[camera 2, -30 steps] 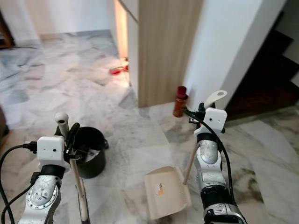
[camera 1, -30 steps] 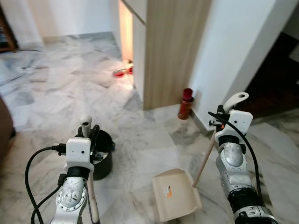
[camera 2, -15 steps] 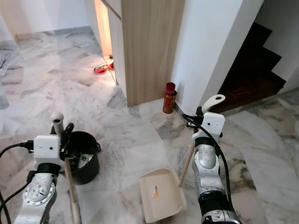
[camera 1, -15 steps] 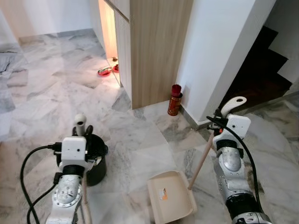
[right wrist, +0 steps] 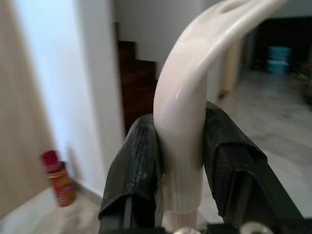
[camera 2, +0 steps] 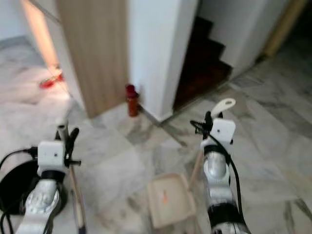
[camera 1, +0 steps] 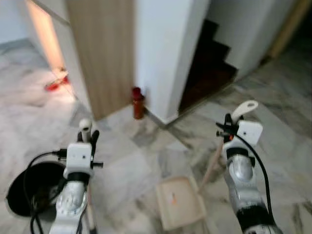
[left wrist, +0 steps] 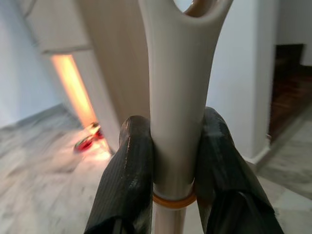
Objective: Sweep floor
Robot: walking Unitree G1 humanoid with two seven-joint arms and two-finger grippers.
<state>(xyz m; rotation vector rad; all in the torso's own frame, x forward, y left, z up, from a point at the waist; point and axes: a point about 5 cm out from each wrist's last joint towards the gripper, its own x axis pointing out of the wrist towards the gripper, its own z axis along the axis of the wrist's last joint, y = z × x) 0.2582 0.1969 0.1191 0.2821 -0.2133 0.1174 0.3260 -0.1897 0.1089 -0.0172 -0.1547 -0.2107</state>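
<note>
Left gripper (left wrist: 173, 161): both black fingers (left wrist: 127, 170) pinch the pale broom handle (left wrist: 174, 97) just above its orange collar, near the looped top end. The high grip keeps the stick upright at the robot's left side, carried rather than sweeping. In the head view the handle (camera 1: 85, 127) rises above the wrist block; the shaft runs down past the arm toward the frame bottom.

Right gripper (right wrist: 180, 161): fingers (right wrist: 139, 161) clamped on the curved cream grip of the dustpan handle (right wrist: 183, 112). The stick slants down and inward so the dustpan (camera 1: 181, 202) sits flat on the marble floor (camera 1: 131, 170), in front of the robot between the arms, open mouth toward the broom side. Judgement: pan is being carried along as the robot turns, broom not yet engaged.

Surroundings: black pot (camera 1: 27, 187) on floor at far left, beside the left arm. Red bottle (camera 1: 138, 103) stands at the foot of the wood-panelled cabinet (camera 1: 100, 48), next to the white wall corner. Dark stairs (camera 1: 209, 63) behind it.

Limits of view:
- Broom head cut off by frame bottom; bristles not visible.
- Head views blurred; no dirt or debris can be made out on the floor.
- Red object (camera 1: 56, 84) near the lit gap, possibly a bowl or slipper; too smeared to identify.
- Small orange mark inside the pan unreadable.
</note>
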